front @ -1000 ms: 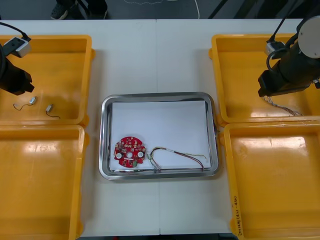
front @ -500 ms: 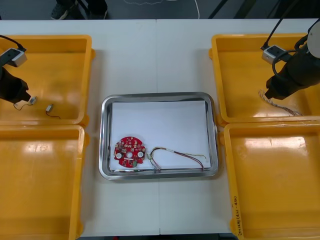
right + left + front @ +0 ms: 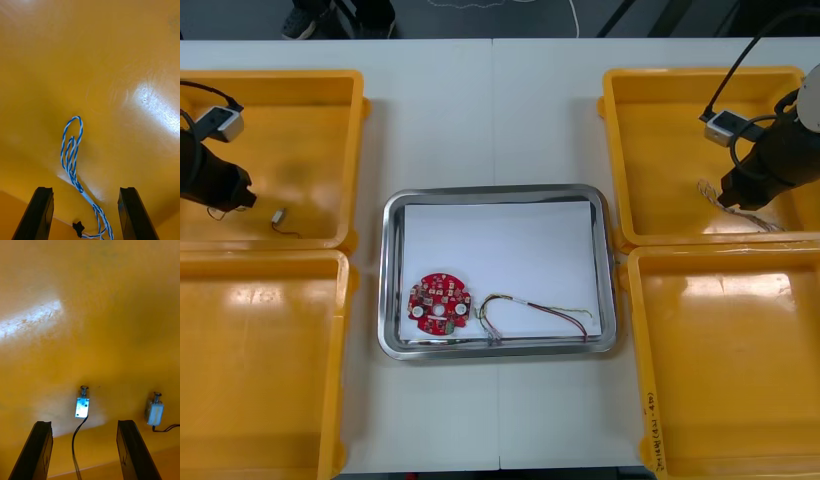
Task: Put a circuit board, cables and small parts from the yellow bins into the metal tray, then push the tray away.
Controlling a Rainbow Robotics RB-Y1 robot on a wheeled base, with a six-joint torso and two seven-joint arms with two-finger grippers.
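My left gripper (image 3: 84, 423) stands open low in the far-left yellow bin (image 3: 300, 110). One small metal part (image 3: 82, 405) with a thin black lead lies just ahead, between the fingers, and a second small metal part (image 3: 154, 413) (image 3: 278, 216) lies to one side. My right gripper (image 3: 86, 189) is open over the twisted blue and white cable (image 3: 71, 150) (image 3: 745, 210) in the far-right bin (image 3: 660, 140). The metal tray (image 3: 500, 190), white inside, holds a round red circuit board (image 3: 438, 303) and a red and yellow cable (image 3: 540, 312).
Both near bins, left (image 3: 260, 370) and right (image 3: 725, 370), stand with bare floors. Bin walls rise close around both grippers. Bare table runs beyond the tray's far rim.
The left arm has shifted over the small part nearest it, which it now covers in the front view. The right arm has moved right and down toward the twisted cable.
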